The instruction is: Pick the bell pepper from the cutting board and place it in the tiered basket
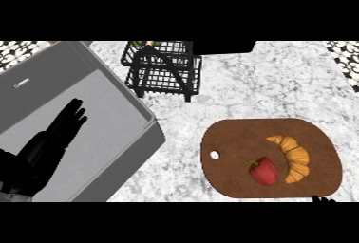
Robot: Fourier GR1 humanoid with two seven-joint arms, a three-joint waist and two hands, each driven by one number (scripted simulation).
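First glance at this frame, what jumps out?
The red bell pepper lies on the brown cutting board at lower right, beside a croissant. The black tiered basket stands at the counter's far side, top centre. The left hand hangs open, fingers straight, over the grey open box at left.

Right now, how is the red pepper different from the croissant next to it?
The bell pepper is red with a green stem; the croissant is golden orange. The bell pepper is short and chunky; the croissant is long and curved. The bell pepper lies left of the croissant. Both lie on the brown cutting board, and no hand touches either.
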